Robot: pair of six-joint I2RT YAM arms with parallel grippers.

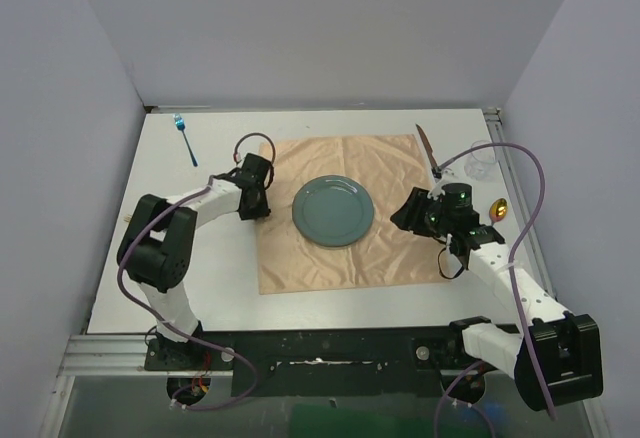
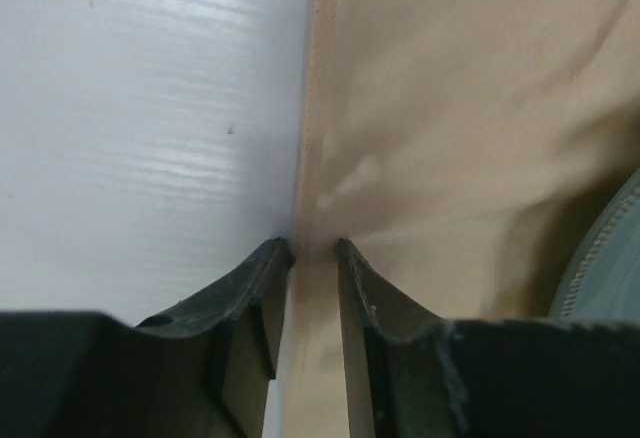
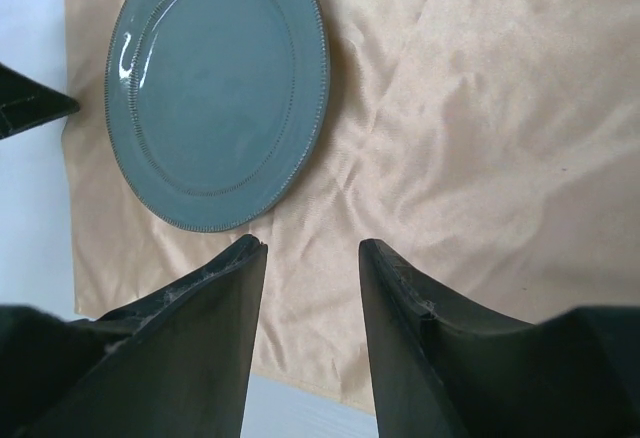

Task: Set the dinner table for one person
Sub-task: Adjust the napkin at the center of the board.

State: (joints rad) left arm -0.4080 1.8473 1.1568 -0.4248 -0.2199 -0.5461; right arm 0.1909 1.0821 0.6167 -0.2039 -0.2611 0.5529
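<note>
Top view: The bench (image 1: 230,303) is a white, flat rectangle with metal rails at its edges, and it fills the floor of the view under everything else. A peach cloth (image 1: 390,253) lies in the middle of it with a teal plate (image 1: 333,210) on top. The left gripper (image 1: 262,203) is down at the cloth's left edge; its jaw gap is not readable from here. The right gripper (image 1: 408,210) is over the cloth's right part, just right of the plate. A blue fork (image 1: 185,138) lies far left on the bare bench. A knife (image 1: 427,148) is at the cloth's far right corner. A glass (image 1: 482,161) and a small yellow object (image 1: 497,207) are right of the cloth.

Left wrist: The left gripper (image 2: 307,250) has its jaws a narrow gap apart, straddling the cloth (image 2: 450,108) edge. The edge runs into the gap, and the cloth is puckered just ahead of the tips. I cannot tell whether it is pinched. White bench (image 2: 150,108) is on the left and the plate rim (image 2: 610,258) is at the far right.

Right wrist: The right gripper (image 3: 312,245) has its jaws clearly apart with nothing between them, above wrinkled cloth (image 3: 480,108). The plate (image 3: 215,98) is ahead-left and apart from the fingers. Bare bench (image 3: 35,218) shows along the left edge and at the bottom.
</note>
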